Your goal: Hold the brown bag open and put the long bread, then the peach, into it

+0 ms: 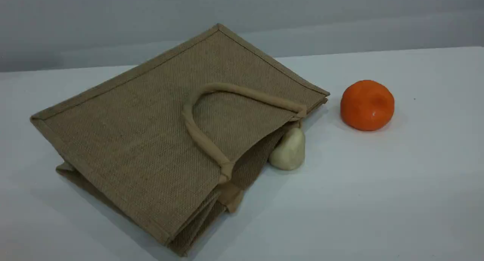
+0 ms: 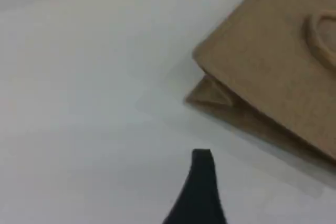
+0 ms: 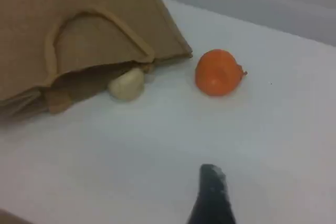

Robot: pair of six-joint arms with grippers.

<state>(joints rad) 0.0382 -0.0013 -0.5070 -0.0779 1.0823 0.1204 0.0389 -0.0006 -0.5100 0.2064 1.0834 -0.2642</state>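
The brown bag lies flat on its side on the white table, with its mouth toward the right and only slightly parted. One beige loop handle rests on its upper face. A corner of the bag shows at the right of the left wrist view, well away from that gripper's single dark fingertip. In the right wrist view the bag lies at the upper left, far from the lone fingertip. Nothing sits by either fingertip. The edge of a brown thing, likely the long bread, shows at the lower left corner of the right wrist view. Neither arm shows in the scene view.
A small cream pear-shaped lump rests against the bag's mouth, and it also shows in the right wrist view. A bright orange round fruit sits on the table to the right of the bag. A grey wall runs behind the table.
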